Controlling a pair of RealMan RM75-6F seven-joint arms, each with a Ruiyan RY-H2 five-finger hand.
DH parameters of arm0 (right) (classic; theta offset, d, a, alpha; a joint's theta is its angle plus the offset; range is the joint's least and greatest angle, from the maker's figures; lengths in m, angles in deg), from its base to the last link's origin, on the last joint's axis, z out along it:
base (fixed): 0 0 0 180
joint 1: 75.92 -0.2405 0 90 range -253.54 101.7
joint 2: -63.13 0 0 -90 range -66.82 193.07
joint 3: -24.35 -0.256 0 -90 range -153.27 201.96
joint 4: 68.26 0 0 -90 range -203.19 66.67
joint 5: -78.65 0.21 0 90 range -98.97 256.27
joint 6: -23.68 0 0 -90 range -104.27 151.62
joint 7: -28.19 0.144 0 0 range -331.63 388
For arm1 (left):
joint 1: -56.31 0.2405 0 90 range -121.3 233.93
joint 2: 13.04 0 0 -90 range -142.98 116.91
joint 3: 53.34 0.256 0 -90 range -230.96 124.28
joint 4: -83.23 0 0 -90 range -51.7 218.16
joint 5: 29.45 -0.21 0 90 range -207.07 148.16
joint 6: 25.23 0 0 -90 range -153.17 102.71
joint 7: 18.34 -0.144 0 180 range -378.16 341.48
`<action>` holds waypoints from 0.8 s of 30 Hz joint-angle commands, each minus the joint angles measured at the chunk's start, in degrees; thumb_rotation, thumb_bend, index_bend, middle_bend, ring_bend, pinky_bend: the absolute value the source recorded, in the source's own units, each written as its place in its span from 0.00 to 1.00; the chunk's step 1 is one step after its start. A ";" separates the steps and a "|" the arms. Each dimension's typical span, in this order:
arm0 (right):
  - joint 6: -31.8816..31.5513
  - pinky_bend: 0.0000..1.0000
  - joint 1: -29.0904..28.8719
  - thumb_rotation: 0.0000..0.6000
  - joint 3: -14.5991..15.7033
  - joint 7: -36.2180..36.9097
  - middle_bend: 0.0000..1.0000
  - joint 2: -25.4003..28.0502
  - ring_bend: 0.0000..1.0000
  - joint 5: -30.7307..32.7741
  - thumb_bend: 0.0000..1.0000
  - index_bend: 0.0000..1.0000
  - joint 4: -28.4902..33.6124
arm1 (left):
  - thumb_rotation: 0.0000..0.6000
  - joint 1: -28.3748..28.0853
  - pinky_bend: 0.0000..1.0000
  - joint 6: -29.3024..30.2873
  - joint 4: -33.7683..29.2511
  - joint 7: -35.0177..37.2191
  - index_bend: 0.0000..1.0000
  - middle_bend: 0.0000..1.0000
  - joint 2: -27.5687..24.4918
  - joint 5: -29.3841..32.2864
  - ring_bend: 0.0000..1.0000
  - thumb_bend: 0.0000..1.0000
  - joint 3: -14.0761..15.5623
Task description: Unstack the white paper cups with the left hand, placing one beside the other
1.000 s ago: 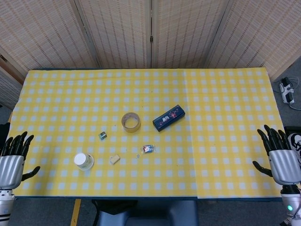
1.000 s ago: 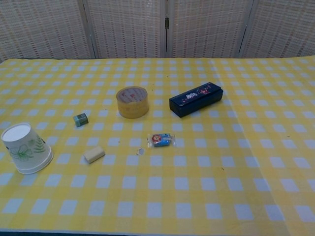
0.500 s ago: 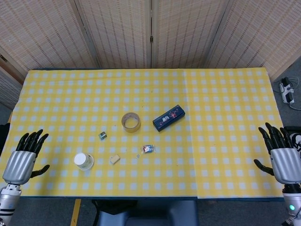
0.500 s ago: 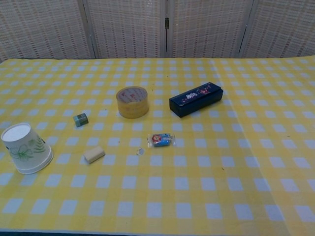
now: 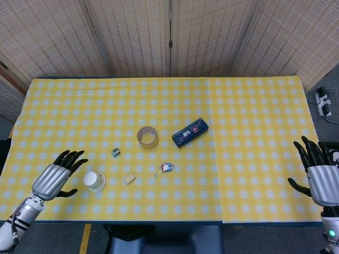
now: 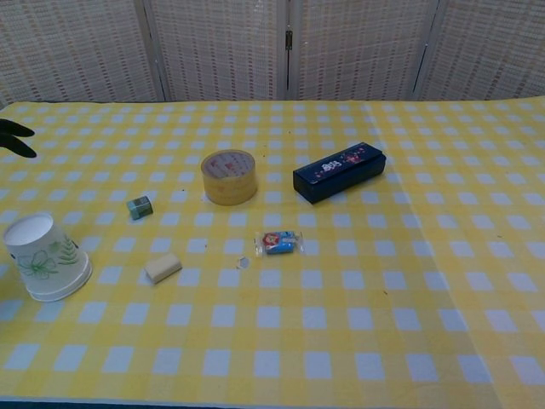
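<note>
The stacked white paper cups [image 5: 94, 181] [image 6: 44, 257] stand upside down near the table's front left; green leaf print shows on the side. My left hand [image 5: 54, 178] hovers just left of them with fingers spread, holding nothing and not touching them. In the chest view only its dark fingertips [image 6: 17, 138] show at the left edge. My right hand [image 5: 321, 177] stays off the table's right front corner, fingers apart and empty.
A roll of tape [image 5: 148, 137] [image 6: 229, 176] and a dark blue box [image 5: 190, 132] [image 6: 340, 171] lie mid-table. A small green cube [image 5: 115, 152], a beige eraser [image 5: 128, 179] and a wrapped candy [image 5: 166, 167] lie right of the cups. A folding screen stands behind.
My left hand has swung in from the table's left edge toward the cups and now sits close beside them. The cups and my right hand have barely moved.
</note>
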 commanded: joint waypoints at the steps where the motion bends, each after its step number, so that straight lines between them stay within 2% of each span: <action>1: 0.05 0.00 -0.03 1.00 0.10 0.48 0.00 -0.24 0.07 -0.08 0.20 0.00 -0.52 | 1.00 -2.98 0.00 -4.76 -1.46 0.45 0.21 0.07 -0.97 1.00 0.06 0.26 0.50; 6: -0.27 0.00 0.02 1.00 0.09 1.30 0.00 -0.40 0.07 -0.32 0.20 0.00 -1.25 | 1.00 -5.45 0.00 -8.90 -2.22 0.37 0.22 0.07 -0.57 2.75 0.06 0.33 0.54; 9: -0.38 0.00 0.05 1.00 0.06 1.64 0.00 -0.28 0.07 -0.33 0.20 0.00 -1.44 | 1.00 -6.33 0.00 -10.10 -2.00 -0.06 0.23 0.07 0.17 3.59 0.06 0.34 0.52; 24: -0.20 0.00 -0.04 1.00 0.10 2.98 0.00 -0.28 0.07 -0.31 0.20 0.00 -2.50 | 1.00 -7.70 0.01 -11.51 -1.24 -1.59 0.26 0.08 2.12 6.32 0.06 0.39 1.38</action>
